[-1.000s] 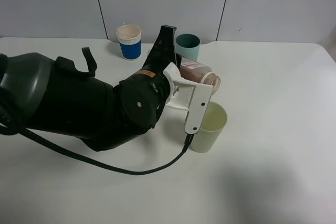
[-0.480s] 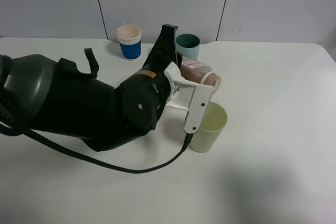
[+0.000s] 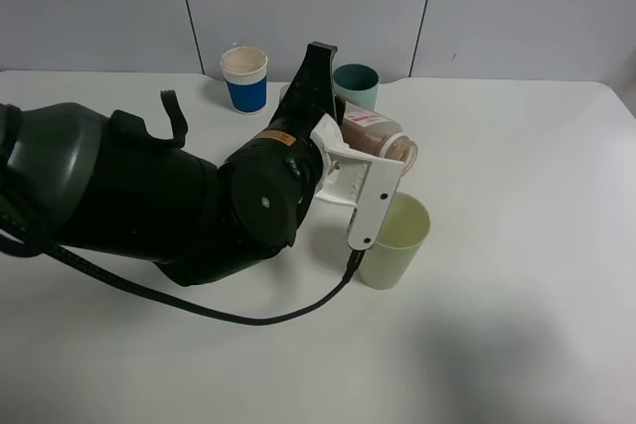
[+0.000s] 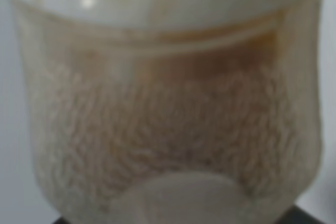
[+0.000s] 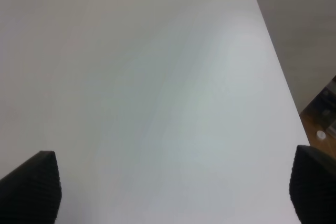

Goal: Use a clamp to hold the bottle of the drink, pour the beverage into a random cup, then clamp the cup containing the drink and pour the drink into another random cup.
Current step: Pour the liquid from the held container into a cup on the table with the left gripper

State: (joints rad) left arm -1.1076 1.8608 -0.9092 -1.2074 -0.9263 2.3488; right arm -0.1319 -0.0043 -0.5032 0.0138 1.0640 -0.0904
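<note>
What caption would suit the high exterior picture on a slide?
White jaws hold the bottle tipped toward the yellow-green cup.

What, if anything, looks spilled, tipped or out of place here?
Only the bottle is off upright: it is held nearly on its side, mouth above the yellow-green cup, which fits a pour. No spill shows on the table. The teal cup and paper cup stand upright at the back.
</note>
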